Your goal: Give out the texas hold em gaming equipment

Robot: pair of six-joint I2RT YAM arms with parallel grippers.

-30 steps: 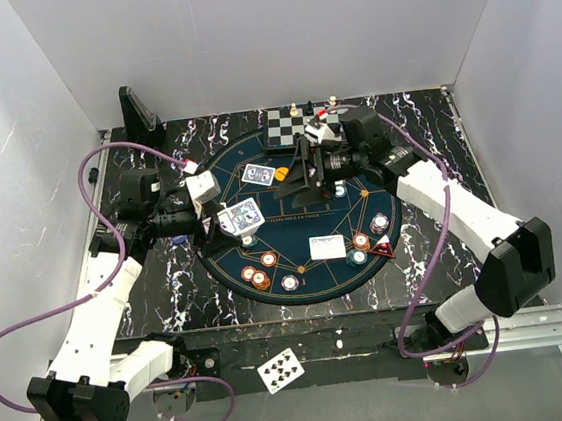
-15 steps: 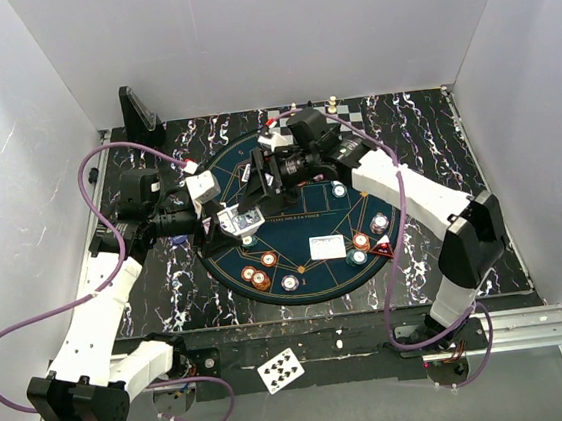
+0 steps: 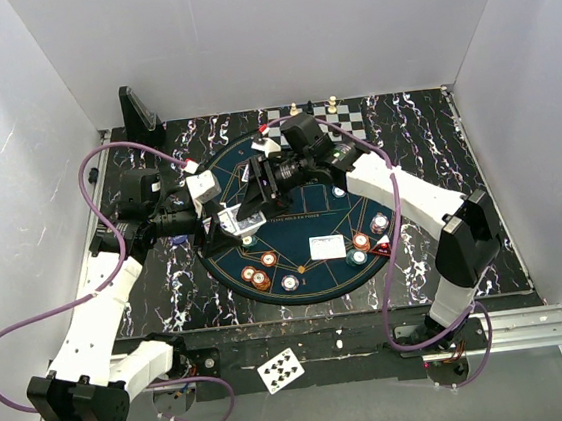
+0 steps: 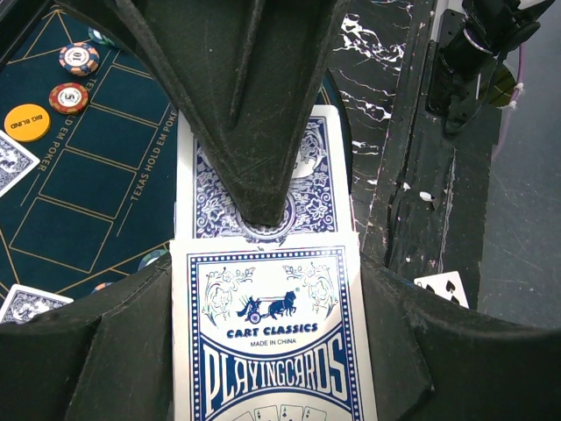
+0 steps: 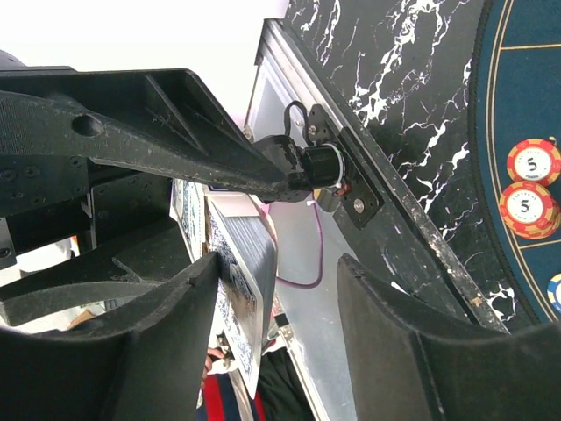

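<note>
My left gripper is shut on a blue-and-white playing card box, held over the left edge of the mat; blue-backed cards stick out of its top. My right gripper is open with its jaws on either side of those cards; one finger lies over them. Orange chips, a white chip, a teal chip, a red triangular marker and a face-up card lie on the mat. A yellow disc lies by two chips.
The round dark-blue mat lies on a black marbled table. A chessboard with pieces stands at the back. A black stand stands at the back left. One card lies face up on the front ledge.
My right arm has swung left from near the chessboard across the mat to the cards in my left gripper. My left arm and the card box have not moved.
</note>
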